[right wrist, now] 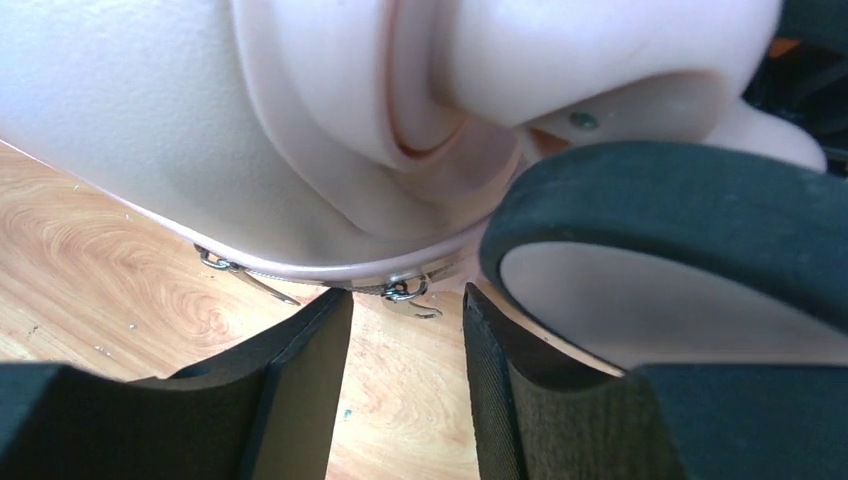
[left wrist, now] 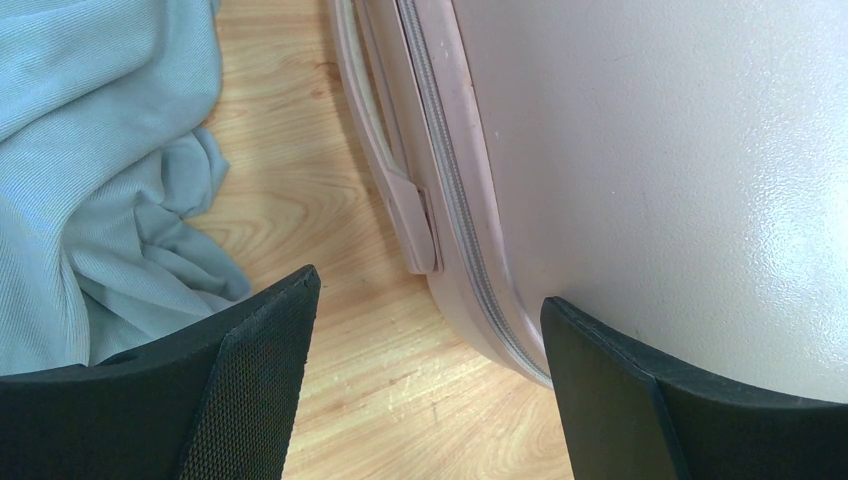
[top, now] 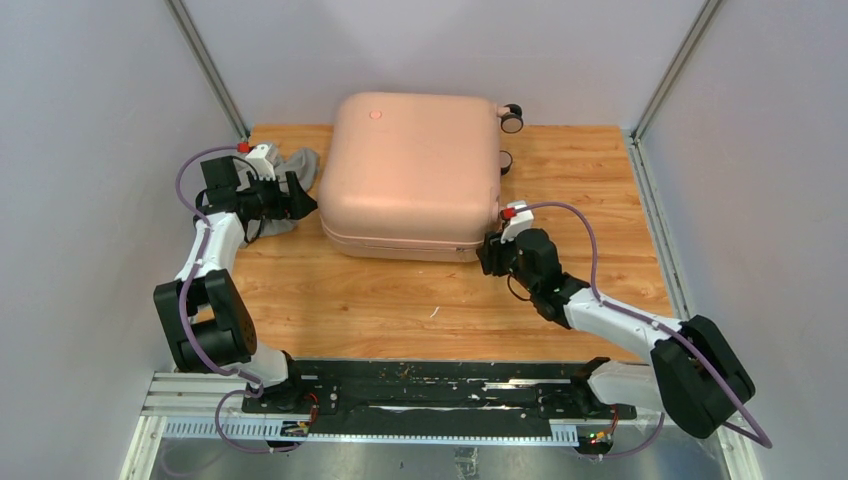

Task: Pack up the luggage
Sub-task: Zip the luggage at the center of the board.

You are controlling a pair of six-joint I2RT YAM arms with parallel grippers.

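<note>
- My left arm [top: 210, 250] rises from its base at the near left, with the elbow folded out to the left and the forearm reaching away from me.
- Its wrist bends to the right, so my left gripper [top: 290, 195] [left wrist: 430, 290] points rightward, jaws spread wide.
- My right arm [top: 610, 315] is folded out to the near right, and its forearm runs leftward and away.
- My right gripper [top: 492, 255] [right wrist: 407, 295] points left and forward, low down, with only a narrow gap between its jaws.

right gripper [right wrist: 408, 305]: jaws narrowly apart, nothing between | zipper pulls [right wrist: 402, 293]: just past tips | luggage [right wrist: 150, 120]: ahead | wheel [right wrist: 680, 200]: beside right jaw
</note>
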